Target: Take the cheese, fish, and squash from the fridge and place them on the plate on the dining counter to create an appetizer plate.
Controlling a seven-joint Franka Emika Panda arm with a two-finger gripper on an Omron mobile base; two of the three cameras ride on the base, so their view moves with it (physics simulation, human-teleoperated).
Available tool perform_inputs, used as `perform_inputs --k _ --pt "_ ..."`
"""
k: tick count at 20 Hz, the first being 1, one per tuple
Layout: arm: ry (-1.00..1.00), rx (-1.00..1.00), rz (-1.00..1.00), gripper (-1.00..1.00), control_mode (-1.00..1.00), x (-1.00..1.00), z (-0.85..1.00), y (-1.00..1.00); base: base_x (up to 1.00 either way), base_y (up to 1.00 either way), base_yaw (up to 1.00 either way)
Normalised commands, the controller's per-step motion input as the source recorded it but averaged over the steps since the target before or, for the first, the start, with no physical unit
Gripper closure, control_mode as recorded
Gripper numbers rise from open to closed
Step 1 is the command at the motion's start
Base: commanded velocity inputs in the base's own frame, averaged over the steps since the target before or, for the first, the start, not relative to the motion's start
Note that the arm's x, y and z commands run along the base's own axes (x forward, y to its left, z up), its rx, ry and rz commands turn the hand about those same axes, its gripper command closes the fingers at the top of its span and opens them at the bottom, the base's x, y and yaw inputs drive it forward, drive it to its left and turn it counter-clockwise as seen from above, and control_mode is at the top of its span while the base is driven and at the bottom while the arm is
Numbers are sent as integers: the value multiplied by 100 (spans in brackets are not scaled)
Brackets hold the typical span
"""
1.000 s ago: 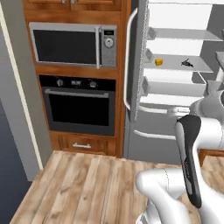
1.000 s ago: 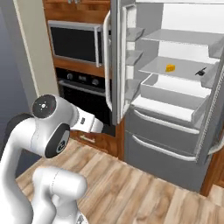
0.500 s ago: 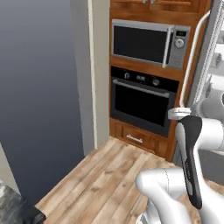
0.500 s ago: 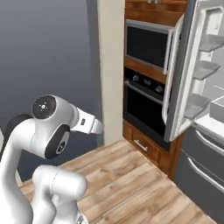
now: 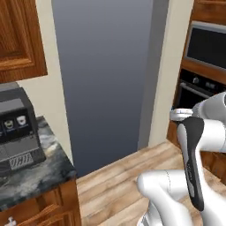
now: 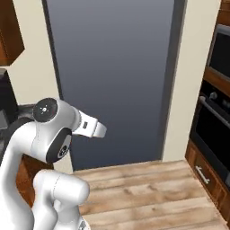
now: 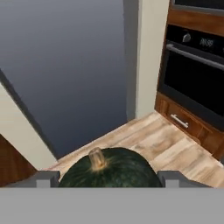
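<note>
In the hand view the squash [image 7: 109, 168], dark green with a tan stem on top, sits between my two grey fingertips [image 7: 47, 179]. My gripper [image 7: 109, 179] is shut on it, with its jaws wide around it. The squash hangs above the wooden floor [image 7: 144, 140]. The white arm [image 5: 194, 167] rises at the lower right of the left base view and in the right base view [image 6: 49, 139] at the lower left. The fridge, cheese, fish and plate are out of view.
A tall grey-blue panel [image 5: 106, 75] fills the wall ahead. The black wall oven [image 7: 197, 83] with a wooden drawer under it stands to the right. At the left, a dark marbled counter top [image 5: 42, 170] on a wooden base carries a coffee machine [image 5: 17, 128].
The whole picture has swung left as the base turned: the fridge has slid out to the right and the microwave to the right edge, and the grey panel and the marbled counter have come in. The grip is unchanged.
</note>
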Motion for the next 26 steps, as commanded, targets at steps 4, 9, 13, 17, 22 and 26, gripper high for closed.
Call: perform_inputs --k 4,9,13,17,22,26 --pt "0 0 0 100 100 0 0 0 -32 0 69" --pt "0 0 0 100 100 0 0 0 -52 0 73" --pt "0 0 0 100 100 0 0 0 -57 0 74" --pt "0 0 0 100 100 0 0 0 -43 0 72" --pt "0 0 0 100 100 0 0 0 -32 0 71" --pt "0 0 0 100 100 0 0 0 -10 0 69"
